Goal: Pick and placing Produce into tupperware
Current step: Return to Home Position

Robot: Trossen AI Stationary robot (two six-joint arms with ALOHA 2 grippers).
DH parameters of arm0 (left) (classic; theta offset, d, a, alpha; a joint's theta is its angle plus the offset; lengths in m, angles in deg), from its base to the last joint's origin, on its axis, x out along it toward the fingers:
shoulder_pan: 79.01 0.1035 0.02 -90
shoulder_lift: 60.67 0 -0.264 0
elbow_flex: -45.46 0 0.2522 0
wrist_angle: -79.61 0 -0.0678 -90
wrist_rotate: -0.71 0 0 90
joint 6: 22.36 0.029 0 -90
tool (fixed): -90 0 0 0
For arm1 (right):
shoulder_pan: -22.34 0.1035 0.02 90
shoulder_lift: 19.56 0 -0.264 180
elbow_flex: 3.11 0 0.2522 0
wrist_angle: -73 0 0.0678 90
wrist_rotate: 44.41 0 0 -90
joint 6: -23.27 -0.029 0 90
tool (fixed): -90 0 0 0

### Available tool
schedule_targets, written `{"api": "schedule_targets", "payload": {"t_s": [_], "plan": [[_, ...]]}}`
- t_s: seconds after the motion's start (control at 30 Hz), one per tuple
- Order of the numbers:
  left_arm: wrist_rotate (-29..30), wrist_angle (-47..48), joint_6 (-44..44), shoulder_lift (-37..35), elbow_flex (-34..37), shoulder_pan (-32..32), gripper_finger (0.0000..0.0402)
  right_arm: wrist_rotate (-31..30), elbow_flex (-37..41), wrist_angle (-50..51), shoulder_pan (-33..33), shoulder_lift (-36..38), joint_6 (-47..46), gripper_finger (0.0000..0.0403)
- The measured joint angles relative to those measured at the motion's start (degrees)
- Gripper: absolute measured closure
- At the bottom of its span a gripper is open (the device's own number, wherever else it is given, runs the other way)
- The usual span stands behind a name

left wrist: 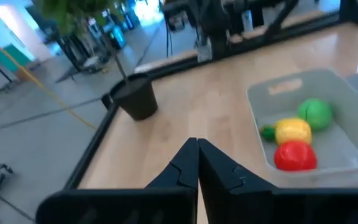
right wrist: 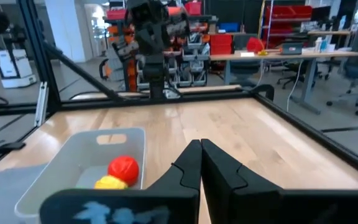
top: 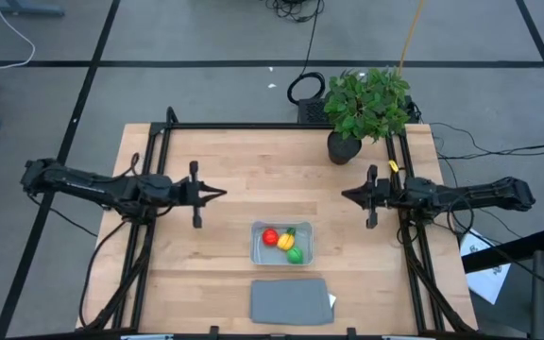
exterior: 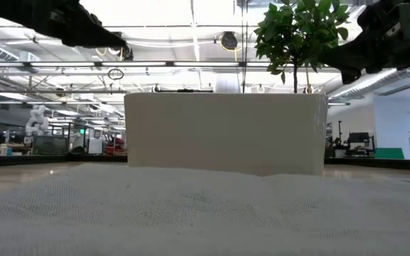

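Observation:
The clear bluish-grey tupperware sits on the table's near middle. Inside it lie the red piece, the yellow piece with a green tip and the green piece. The left wrist view shows the tupperware holding the red, yellow and green pieces; the right wrist view shows the tupperware with the red and yellow ones. My left gripper hovers shut over the table's left half, and my right gripper hovers shut over its right half. Both touch nothing.
A flat grey cloth lies at the near edge, just in front of the tupperware. A potted leafy plant stands at the far right corner. Black frame rails run along the table's left, right and far sides.

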Motion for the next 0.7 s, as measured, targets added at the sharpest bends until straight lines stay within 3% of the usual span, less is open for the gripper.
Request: {"api": "schedule_targets", "payload": {"t_s": [0.27, 0.57, 0.7], "plan": [[2.3, -2.5, 1.9, -2.8, 1.6, 0.6, 0.0397, 0.0, 0.0, 2.1, 0.0, 1.7, 0.7, 0.0403], [2.0, -5.4, 4.2, -4.9, 1.7, 7.5, 0.0398, 0.1, -0.1, 2.6, 0.0, 4.7, 2.6, 0.0403], [-1.8, -2.9, 2.5, -8.2, 1.7, 10.6, 0.0399, 0.0, -0.1, 4.7, 0.0, 7.1, 2.2, 0.0403]]}}
